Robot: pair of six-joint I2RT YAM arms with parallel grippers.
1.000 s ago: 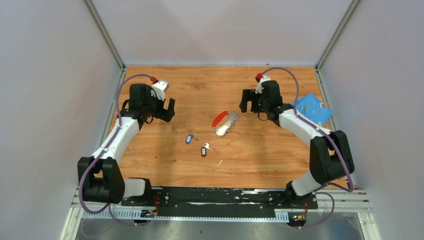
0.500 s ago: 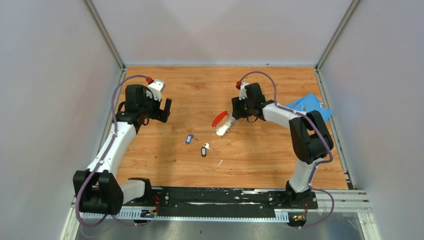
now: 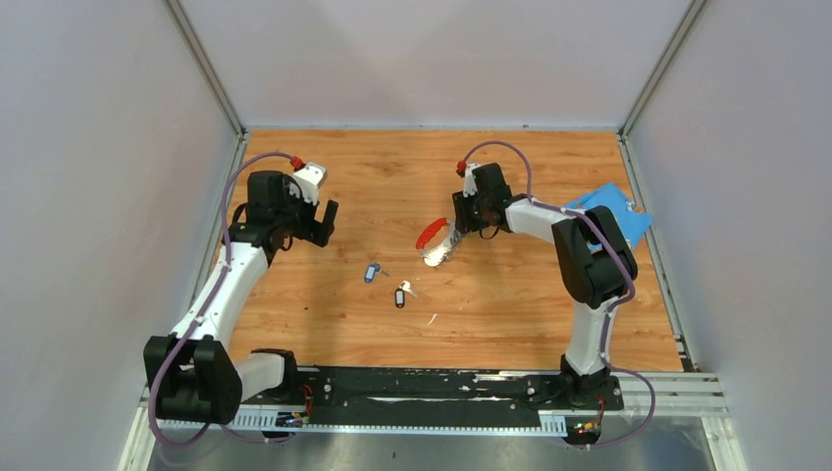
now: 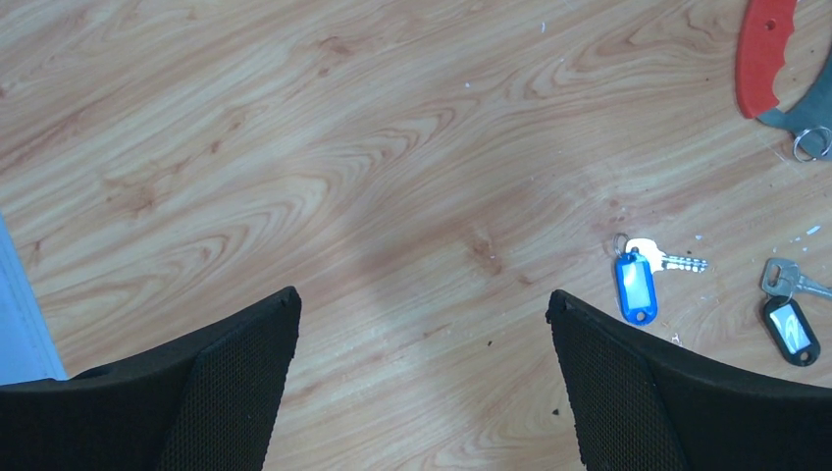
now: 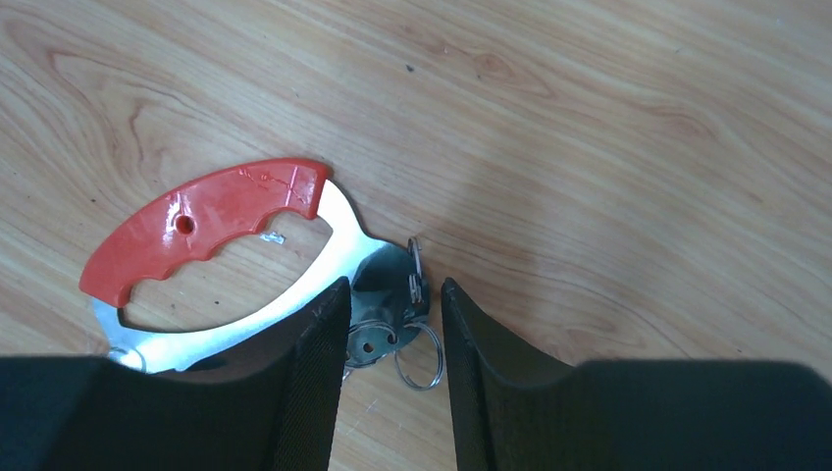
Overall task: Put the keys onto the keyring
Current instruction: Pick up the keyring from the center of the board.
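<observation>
The keyring point(image 3: 438, 241), a red grip on a curved silver frame point(image 5: 206, 231), lies flat mid-table. My right gripper point(image 5: 392, 285) has closed in on its metal end, where small split rings point(image 5: 420, 365) hang; one finger meets the plate and the other touches a ring. In the top view the right gripper point(image 3: 455, 226) sits at the keyring's far right end. The blue-headed key point(image 4: 636, 285) and black-headed key point(image 4: 790, 329) lie side by side, nearer the front point(image 3: 371, 273) point(image 3: 400, 295). My left gripper point(image 4: 422, 299) hovers wide open over bare wood, left of the keys point(image 3: 324, 218).
A blue cloth point(image 3: 610, 211) lies at the right edge of the table. A small white scrap point(image 3: 431, 319) sits in front of the keys. Grey walls enclose the wooden table on three sides.
My right arm swung left from near the blue cloth to the keyring, and its jaws narrowed around the metal end. The left arm barely shifted.
</observation>
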